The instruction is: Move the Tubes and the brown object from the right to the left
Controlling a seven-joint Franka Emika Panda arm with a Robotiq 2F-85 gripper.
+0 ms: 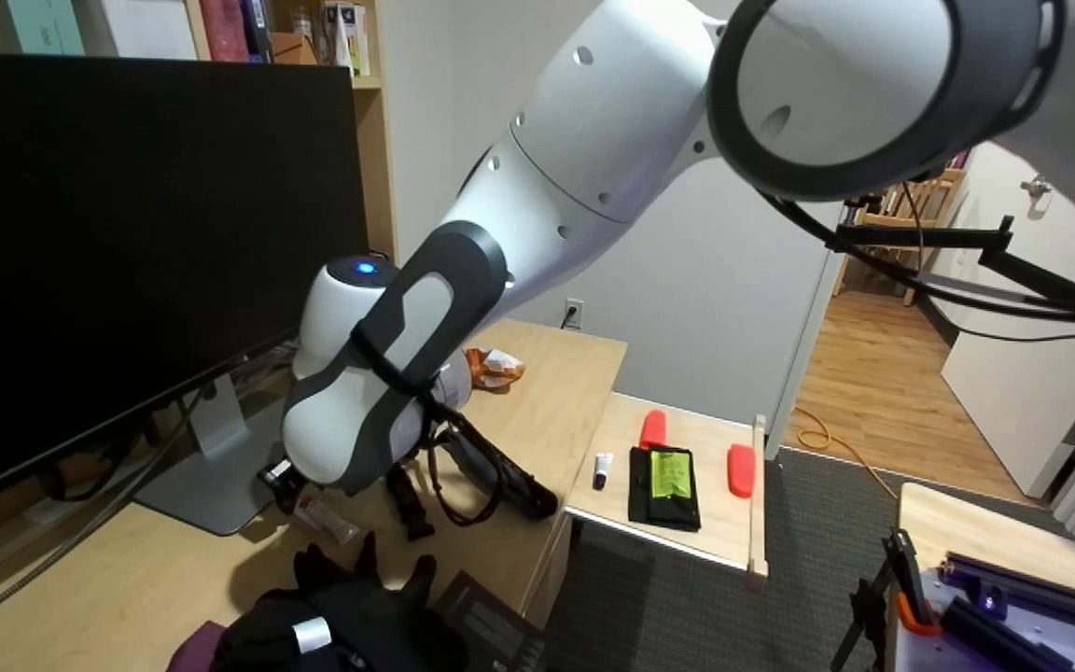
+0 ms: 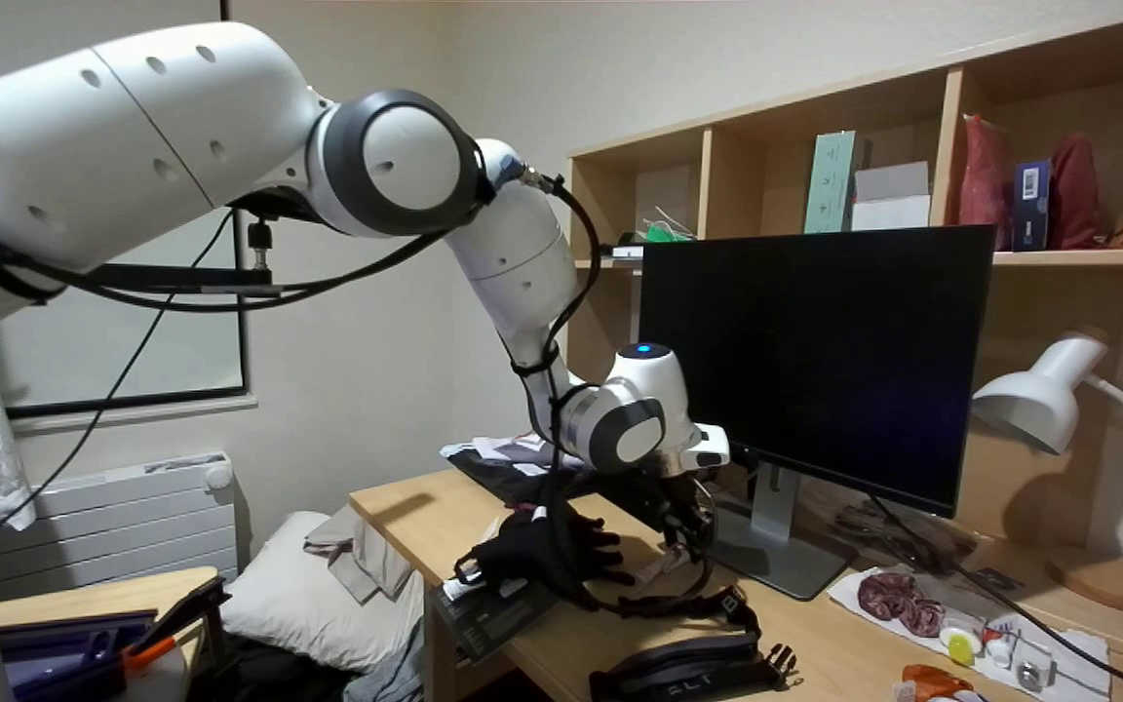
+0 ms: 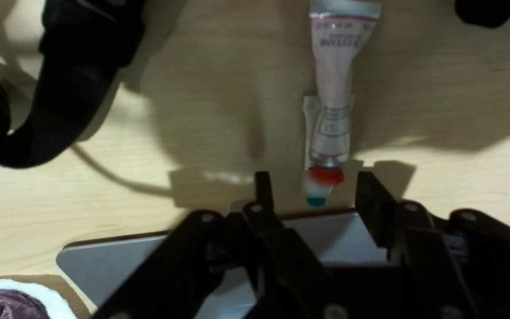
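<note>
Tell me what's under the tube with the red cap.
In the wrist view, a second whitish tube with a teal tip lies under the red-capped tube. Its side edges and tip end show; its middle is covered, so any label there can't be seen.

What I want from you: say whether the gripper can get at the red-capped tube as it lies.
Likely yes: in the wrist view the gripper stands open in line with the red-capped tube, and nothing covers it. The teal-tipped tube partly beneath might get caught too, though.
</note>
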